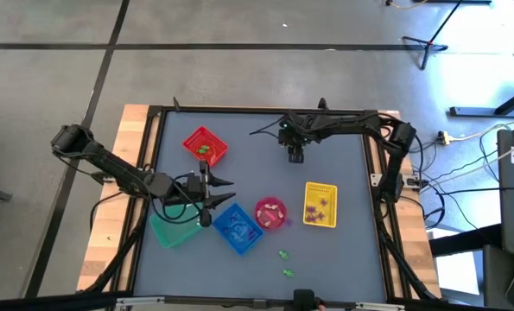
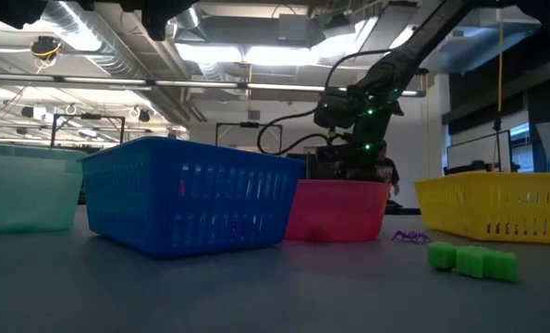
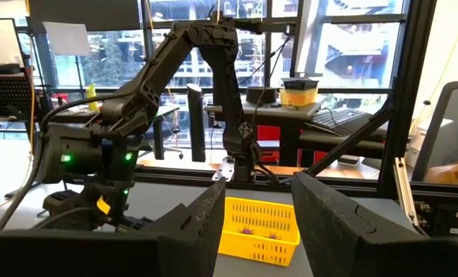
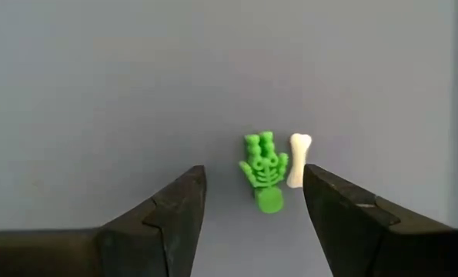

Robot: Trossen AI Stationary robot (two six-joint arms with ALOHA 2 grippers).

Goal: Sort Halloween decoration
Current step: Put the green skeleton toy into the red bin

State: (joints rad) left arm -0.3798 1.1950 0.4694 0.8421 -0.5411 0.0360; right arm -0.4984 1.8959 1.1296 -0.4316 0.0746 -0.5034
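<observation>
Grey table top lies under the right gripper [image 4: 248,208], whose fingers are spread wide and hold nothing. Straight ahead between them lie a green skeleton and a white bone [image 4: 299,160], side by side, both long ways pointing away. Over by the blue basket [image 1: 237,227], the left gripper [image 1: 206,200] waits part open and empty.

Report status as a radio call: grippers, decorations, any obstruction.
Right gripper open, above green skeleton and white bone. Left gripper open, empty, near blue basket. Nothing in the way.

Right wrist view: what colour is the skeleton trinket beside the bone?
Bright green skeleton, beside a cream-white bone; clearest in the right wrist view.
</observation>
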